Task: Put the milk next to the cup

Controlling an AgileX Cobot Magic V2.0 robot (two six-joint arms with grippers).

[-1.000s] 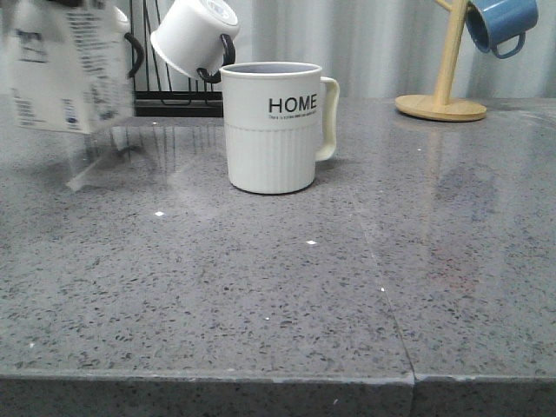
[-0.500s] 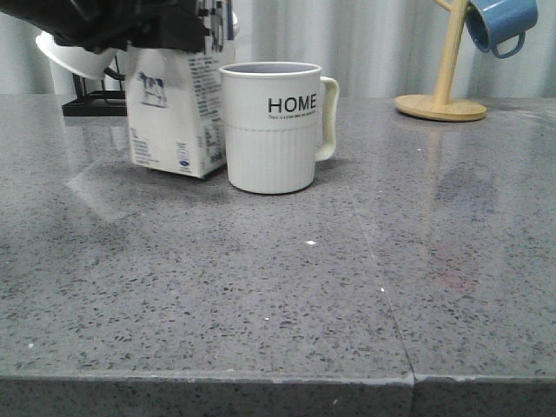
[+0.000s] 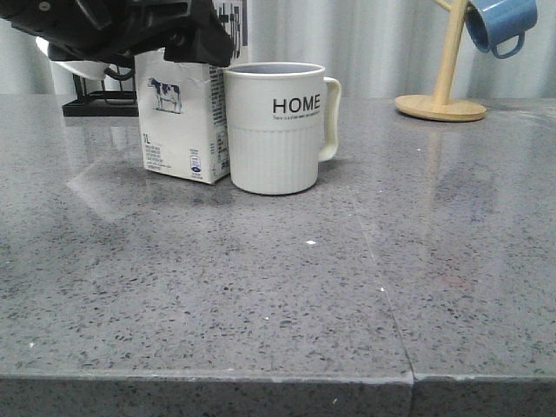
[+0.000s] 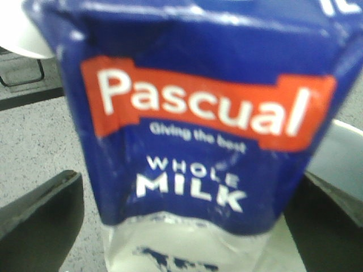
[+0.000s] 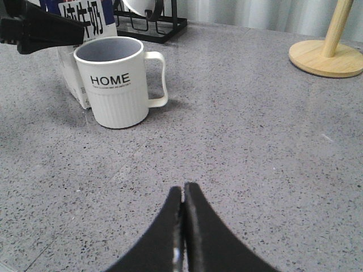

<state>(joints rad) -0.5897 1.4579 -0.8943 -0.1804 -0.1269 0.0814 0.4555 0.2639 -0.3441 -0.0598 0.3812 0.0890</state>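
Note:
The milk stands upright on the grey table, right beside the cup on its left, touching or nearly touching it. The cup's handle points right. My left gripper is opening around the carton's top, letting it go; in the left wrist view the blue "WHOLE MILK" top fills the space between the fingers. My right gripper is shut and empty, high over the table well in front of the cup. The carton shows behind the cup there.
A black rack with white mugs stands at the back left. A wooden mug tree holding a blue mug stands at the back right. A seam runs across the tabletop toward its front edge.
The milk came in from the far left, held in the air, and now stands against the cup's left side. The cup shifted slightly right. The right arm has not moved.

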